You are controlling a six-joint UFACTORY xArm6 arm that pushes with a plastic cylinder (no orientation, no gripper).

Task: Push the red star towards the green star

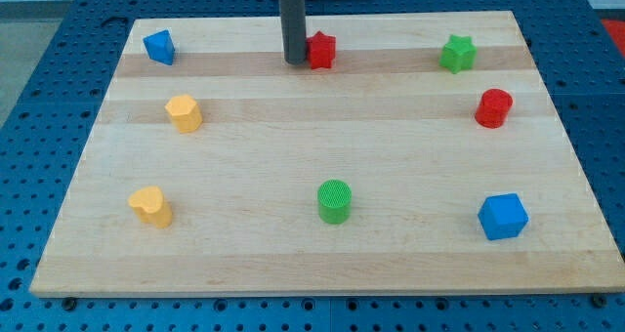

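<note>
The red star [322, 50] lies near the view's top, a little left of centre, on the wooden board [312, 264]. The green star [456, 54] lies at the same height, well to the view's right of it. My tip [294, 60] stands on the board right against the red star's left side; the dark rod rises straight up out of the view's top. Whether the tip touches the star cannot be told for sure.
A blue block [159, 47] lies at the top left, a yellow block [184, 112] below it, another yellow block [150, 205] at the lower left. A green cylinder [334, 201] is at bottom centre, a blue cube [503, 216] at lower right, a red cylinder [494, 107] at right.
</note>
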